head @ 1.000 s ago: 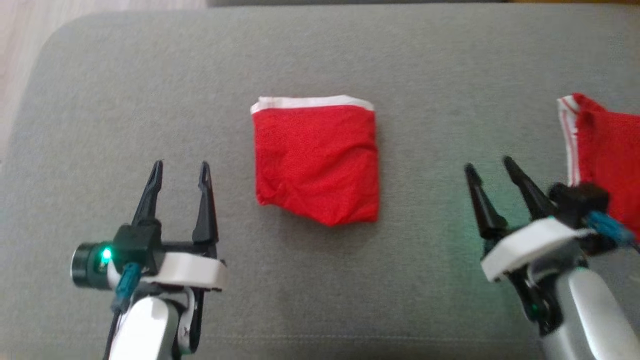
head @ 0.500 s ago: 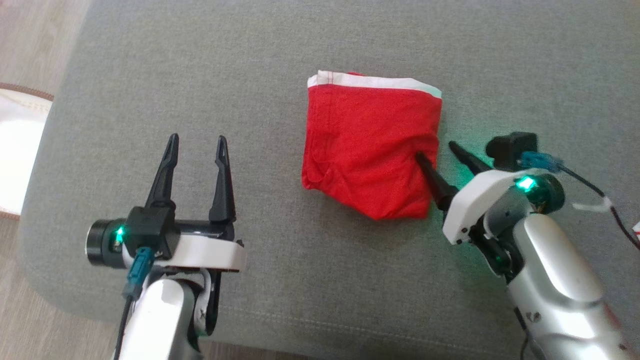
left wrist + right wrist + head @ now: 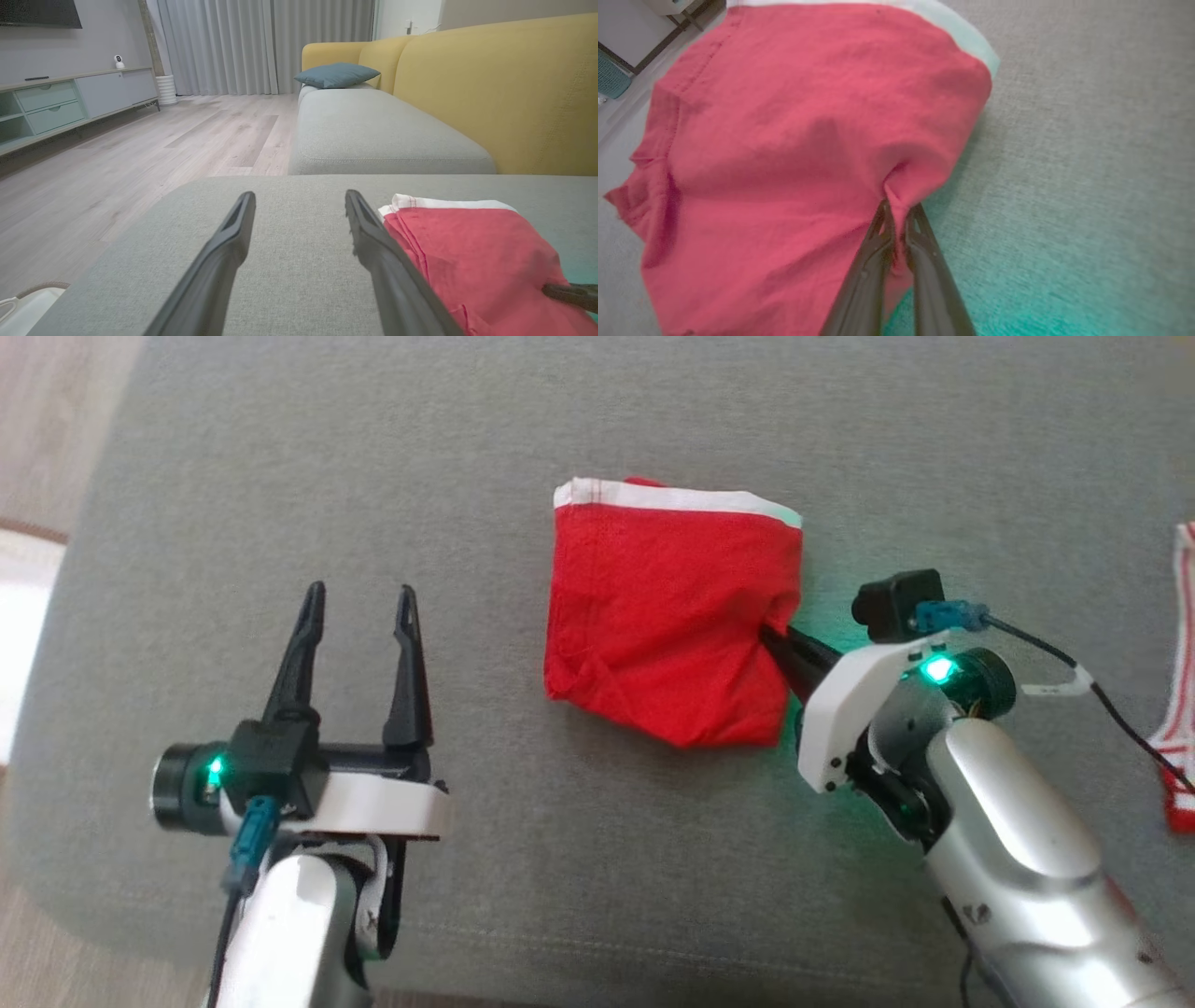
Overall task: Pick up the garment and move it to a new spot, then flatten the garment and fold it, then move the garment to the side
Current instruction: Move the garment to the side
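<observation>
Grey fabric cushion (image 3: pixel 597 859) is the work surface.

Left: left gripper (image 3: pixel 360 590) hovers over bare cushion, fingers spread wide and holding nothing, just left of the garment.

Centre: garment (image 3: pixel 667 616), red with a white band along its far edge, lies folded into a rough square, flat on the cushion.

Right of centre: right gripper (image 3: pixel 770 633) is clenched on the garment's right edge. In the right wrist view the two fingers meet on a small tuck of red cloth that puckers towards them.

Far right edge: a red-and-white striped cloth (image 3: pixel 1178 709) lies well apart from the garment.

Step in hand (judgement): moving the folded garment aside.
- The pinch looks small and may hold only the top layer.
- A low, slow drag along the cushion should keep the layers stacked; a high lift would likely let the fold fall open.
- Keep clear of the striped cloth.
- The left gripper is free to steady the near-left corner if the fold slips.

Count: grippers, two; folded garment, one; striped cloth, one; cushion, one. The left wrist view adds a yellow sofa (image 3: pixel 490 88), one, and a teal pillow (image 3: pixel 336 74), one.
</observation>
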Tool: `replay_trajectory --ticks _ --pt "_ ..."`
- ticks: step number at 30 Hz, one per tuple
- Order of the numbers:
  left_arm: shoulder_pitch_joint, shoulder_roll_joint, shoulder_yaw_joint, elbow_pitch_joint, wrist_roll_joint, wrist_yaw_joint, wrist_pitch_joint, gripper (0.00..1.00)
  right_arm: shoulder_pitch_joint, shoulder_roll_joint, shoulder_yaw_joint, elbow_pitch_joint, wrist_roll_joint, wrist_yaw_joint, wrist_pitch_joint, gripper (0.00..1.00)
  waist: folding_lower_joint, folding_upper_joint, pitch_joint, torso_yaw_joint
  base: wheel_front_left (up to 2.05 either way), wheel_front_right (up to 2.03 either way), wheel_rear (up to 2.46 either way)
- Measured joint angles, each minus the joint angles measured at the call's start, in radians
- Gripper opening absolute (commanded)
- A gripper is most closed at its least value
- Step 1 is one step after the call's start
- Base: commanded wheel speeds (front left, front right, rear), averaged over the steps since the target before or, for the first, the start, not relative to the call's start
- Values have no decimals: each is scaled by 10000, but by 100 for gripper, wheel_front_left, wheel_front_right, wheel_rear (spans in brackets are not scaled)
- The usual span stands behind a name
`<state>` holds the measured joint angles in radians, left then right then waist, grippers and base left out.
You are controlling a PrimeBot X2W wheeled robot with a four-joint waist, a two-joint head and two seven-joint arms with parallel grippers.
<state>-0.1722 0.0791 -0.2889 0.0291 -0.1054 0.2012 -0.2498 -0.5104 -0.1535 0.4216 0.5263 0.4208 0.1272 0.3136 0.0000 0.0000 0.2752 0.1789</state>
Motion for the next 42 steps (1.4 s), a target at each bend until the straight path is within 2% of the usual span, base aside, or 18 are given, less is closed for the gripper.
replay_trajectory --ticks 7,14,20,25,28,38,42 --pt "15 73 127 -82 178 -94 -69 100 787 -780 171 -1264 -520 0 -332 0 0 0 -72 -983 0 0 0" --pt "0 196 115 -86 328 -257 -69 100 1538 -1791 -36 -2715 -723 0 -157 0 0 0 -127 -2444 0 0 0" --pt "-76 224 15 36 343 -364 -69 100 1587 -2681 -299 -3179 -882 0 194 0 0 0 -106 -3590 0 0 0" --pt "-437 247 -232 94 497 -535 -69 100 1472 -3452 -472 -3062 -989 0 301 0 0 0 146 -4104 0 0 0" --pt "-616 278 -259 140 514 -564 -69 100 1179 -3701 -978 -2583 -1009 0 268 0 0 0 391 -4232 0 0 0" --pt "-1182 341 -589 280 706 -708 -69 100 -139 -3674 -3001 -913 -472 0 -732 0 0 0 1223 -4384 0 0 0" --pt "-1432 368 -665 284 790 -780 -69 100 -397 -3553 -3396 -512 -360 0 -1124 0 0 0 1529 -4390 0 0 0"
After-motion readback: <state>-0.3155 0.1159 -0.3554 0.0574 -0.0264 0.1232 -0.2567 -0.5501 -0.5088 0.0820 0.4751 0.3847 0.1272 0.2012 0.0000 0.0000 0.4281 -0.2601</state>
